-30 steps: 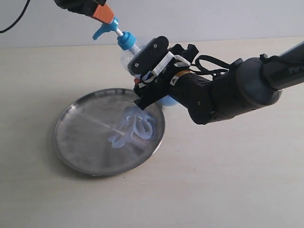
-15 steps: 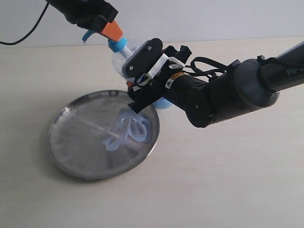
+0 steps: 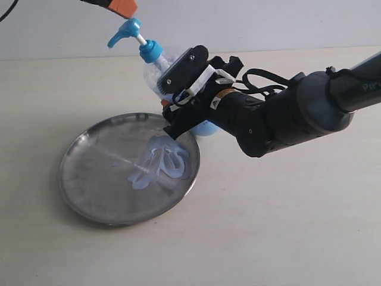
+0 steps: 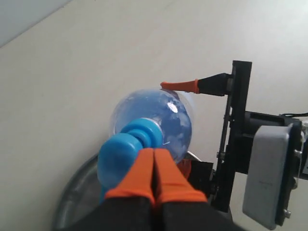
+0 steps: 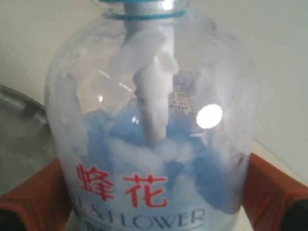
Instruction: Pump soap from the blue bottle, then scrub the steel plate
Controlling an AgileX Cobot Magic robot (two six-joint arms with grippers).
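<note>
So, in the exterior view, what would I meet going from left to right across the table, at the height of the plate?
First the bare steel plate, then the soap smeared on it, then the right arm.

Closed left pincer [image 4: 153,153] near blue bottle [image 4: 161,115]

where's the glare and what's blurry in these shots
Right wrist view: a round white glare spot sits on the clear plastic pump bottle of light-blue liquid, which looks soft. Left wrist view: the orange-tipped left gripper looks soft up close. Exterior view: sharp, even light, with a dull sheen on the round stainless-steel plate.
</note>
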